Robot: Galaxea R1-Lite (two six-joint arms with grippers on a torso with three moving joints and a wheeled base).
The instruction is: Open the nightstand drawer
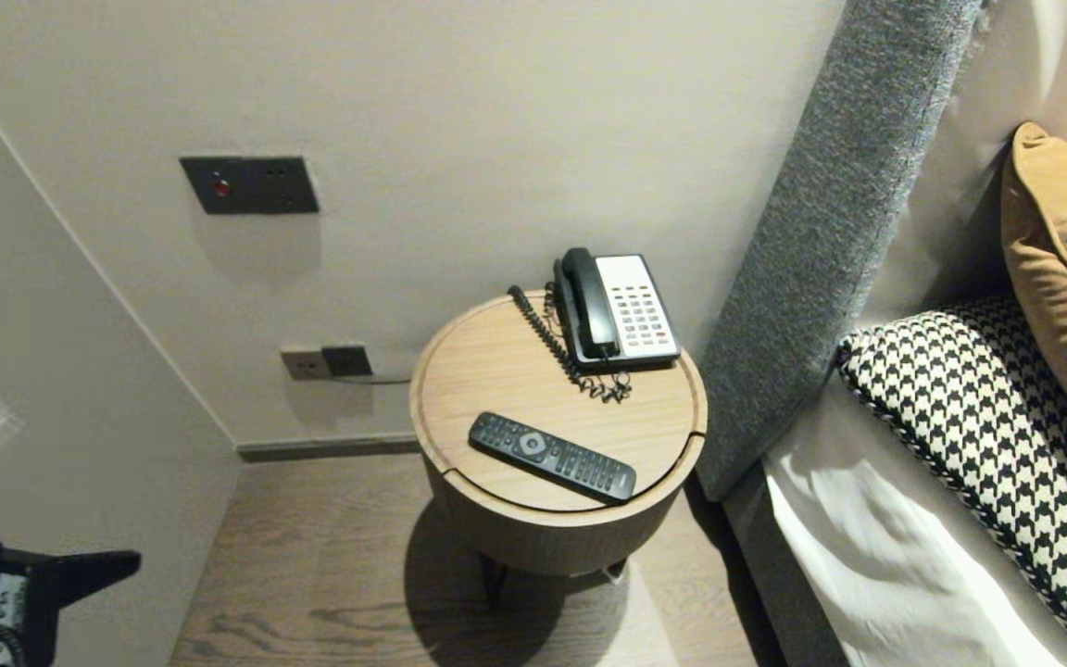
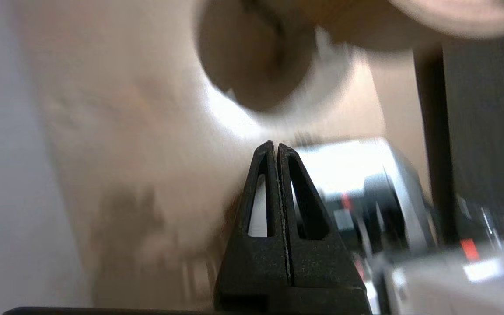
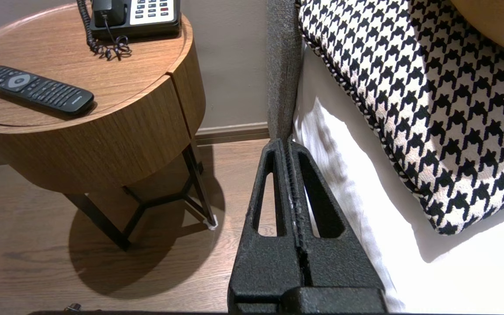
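A round wooden bedside table [image 1: 487, 366] stands against the wall. On it lie a black remote control [image 1: 552, 456] near the front and a white desk telephone [image 1: 621, 310] with a black handset and coiled cord at the back. My left gripper [image 1: 126, 560] shows at the lower left edge of the head view, low beside the side wall and well left of the table, shut and empty [image 2: 276, 146]. Hanging over the floor beside the bed, my right gripper [image 3: 288, 143] is shut and empty. From there the remote [image 3: 33, 89] and the telephone [image 3: 136, 15] sit up to one side on the table [image 3: 116, 131].
A grey upholstered headboard [image 1: 830, 232] rises right of the table. The bed [image 1: 876, 556] carries a houndstooth pillow [image 1: 1006, 435] and an ochre cushion [image 1: 1066, 250]. A dark switch panel [image 1: 249, 184] and a socket [image 1: 328, 361] are on the wall. A side wall [image 1: 52, 371] closes the left.
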